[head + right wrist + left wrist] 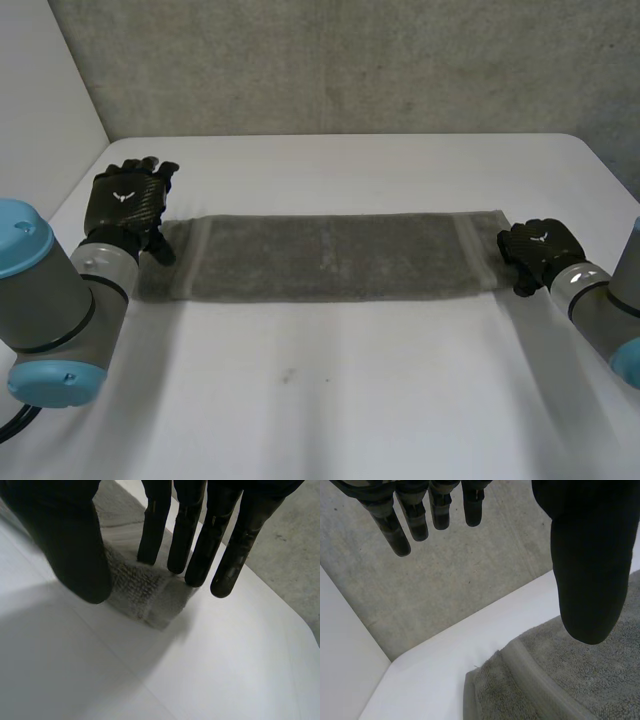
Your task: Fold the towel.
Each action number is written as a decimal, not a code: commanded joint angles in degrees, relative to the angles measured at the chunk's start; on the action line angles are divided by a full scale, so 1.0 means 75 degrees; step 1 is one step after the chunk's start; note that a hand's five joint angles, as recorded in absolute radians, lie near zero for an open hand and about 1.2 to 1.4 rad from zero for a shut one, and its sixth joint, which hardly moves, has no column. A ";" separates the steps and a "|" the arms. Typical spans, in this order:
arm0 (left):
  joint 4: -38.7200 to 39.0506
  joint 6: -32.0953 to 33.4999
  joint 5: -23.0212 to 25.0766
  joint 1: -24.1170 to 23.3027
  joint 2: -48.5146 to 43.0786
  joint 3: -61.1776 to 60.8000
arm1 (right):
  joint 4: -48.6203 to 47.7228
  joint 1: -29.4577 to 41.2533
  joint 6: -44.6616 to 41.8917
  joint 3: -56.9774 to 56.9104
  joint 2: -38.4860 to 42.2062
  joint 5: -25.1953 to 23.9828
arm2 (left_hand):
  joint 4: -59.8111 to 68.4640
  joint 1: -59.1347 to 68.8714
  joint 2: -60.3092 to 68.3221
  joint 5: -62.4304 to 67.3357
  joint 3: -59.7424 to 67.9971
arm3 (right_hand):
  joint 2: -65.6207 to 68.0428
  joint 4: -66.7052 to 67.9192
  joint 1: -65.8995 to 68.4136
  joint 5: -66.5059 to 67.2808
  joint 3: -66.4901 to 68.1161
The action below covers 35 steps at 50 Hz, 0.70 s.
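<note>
A grey towel (330, 255), folded into a long narrow strip, lies flat across the white table (350, 400). My left hand (125, 205) hovers at the strip's left end, open, its fingers (405, 520) straight and its thumb (590, 555) above the towel's corner (570, 680) without touching it. My right hand (540, 250) is at the strip's right end. There the towel's short edge (145, 592) is bunched and slightly lifted between the thumb (65, 540) and the fingers (200, 545), which pinch it.
A grey concrete wall (350, 60) runs behind the table's far edge, and a white panel (40, 100) stands at the left. Bare tabletop stretches in front of the towel and beyond the right hand.
</note>
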 commanded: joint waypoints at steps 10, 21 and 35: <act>-0.0001 0.0002 0.0000 0.0007 -0.0050 0.0012 | -0.0733 -0.0721 -0.2530 -0.0811 0.0592 0.2868 | 0.0055 0.0006 0.0074 -0.0236 0.0046 | 0.4724 0.4785 0.5596 0.5020 0.4775; -0.0001 0.0002 -0.0023 -0.0004 -0.0038 -0.0023 | -0.1354 -0.0035 -0.1812 -0.0461 -0.0740 0.2337 | 0.0055 0.0006 0.0074 -0.0236 0.0046 | 0.4724 0.4785 0.5596 0.5020 0.4775; 0.0046 0.0002 -0.0046 0.0019 0.0032 -0.0023 | -0.2478 0.4359 -0.0974 -0.0717 -0.0454 -0.0404 | 0.0055 0.0006 0.0074 -0.0236 0.0046 | 0.4724 0.4785 0.5596 0.5020 0.4775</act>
